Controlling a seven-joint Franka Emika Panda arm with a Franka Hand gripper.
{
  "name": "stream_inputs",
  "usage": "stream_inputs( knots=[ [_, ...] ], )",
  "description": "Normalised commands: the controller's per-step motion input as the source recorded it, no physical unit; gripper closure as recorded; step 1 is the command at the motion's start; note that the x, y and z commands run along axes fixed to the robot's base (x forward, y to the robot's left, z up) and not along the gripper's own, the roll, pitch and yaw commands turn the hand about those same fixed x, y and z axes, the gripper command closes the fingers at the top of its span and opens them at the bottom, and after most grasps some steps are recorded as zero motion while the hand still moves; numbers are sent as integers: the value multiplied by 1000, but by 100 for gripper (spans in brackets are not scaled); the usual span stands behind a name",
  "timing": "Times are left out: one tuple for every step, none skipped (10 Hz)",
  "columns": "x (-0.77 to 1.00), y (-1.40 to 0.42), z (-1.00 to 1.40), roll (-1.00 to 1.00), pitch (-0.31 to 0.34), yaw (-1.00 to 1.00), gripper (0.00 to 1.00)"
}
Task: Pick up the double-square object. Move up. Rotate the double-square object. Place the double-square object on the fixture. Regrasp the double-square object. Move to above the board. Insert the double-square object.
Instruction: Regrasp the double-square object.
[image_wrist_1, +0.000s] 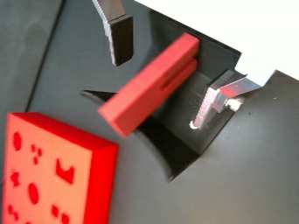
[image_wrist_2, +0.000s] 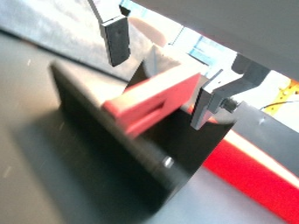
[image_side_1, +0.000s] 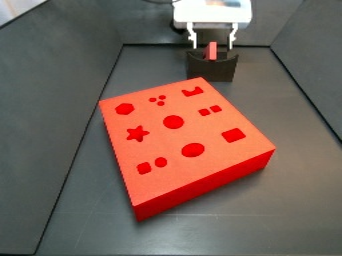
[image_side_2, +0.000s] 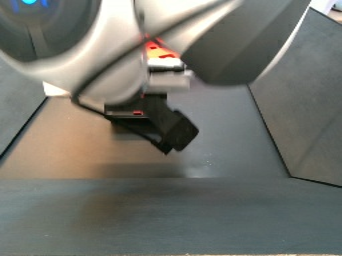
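The double-square object (image_wrist_1: 149, 85) is a pinkish-red elongated block. It rests tilted on the dark fixture (image_wrist_1: 177, 144), and both wrist views show it (image_wrist_2: 155, 102). My gripper (image_wrist_1: 165, 73) is open and straddles the block. One finger (image_wrist_1: 121, 39) and the other finger (image_wrist_1: 212, 105) each stand clear of it with a gap, as the wrist views show (image_wrist_2: 163, 74). In a side view the gripper (image_side_1: 213, 46) hangs over the fixture (image_side_1: 214, 69) at the far end, with the block (image_side_1: 211, 50) between the fingers. The red board (image_side_1: 181, 135) lies mid-floor.
The board's corner (image_wrist_1: 52, 171) lies close beside the fixture (image_wrist_2: 117, 153), and its edge shows in a wrist view (image_wrist_2: 254, 178). Dark walls (image_side_1: 301, 85) enclose the floor. In a side view the arm's body (image_side_2: 160, 40) hides most of the scene.
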Motion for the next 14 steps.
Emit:
stream_inputs(
  knots=[
    [-43,1,905,33,37,42,0],
    [-37,5,662,35,61,30,0],
    [-33,4,478,39,76,20,0],
    [-32,3,295,42,90,6,0],
    [-90,-949,1000,1000,69,23,0],
    [-88,-1000,990,1000,65,22,0],
    [-118,-1000,968,1000,54,21,0],
    [-137,-1000,939,1000,48,20,0],
    [-124,-911,780,1000,42,19,0],
    [-80,-693,490,1000,40,19,0],
    [-55,-506,254,1000,39,19,0],
    [-41,-382,110,1000,38,19,0],
    [-23,-68,39,1000,35,20,0],
    [-26,-22,50,1000,36,20,0]
  ],
)
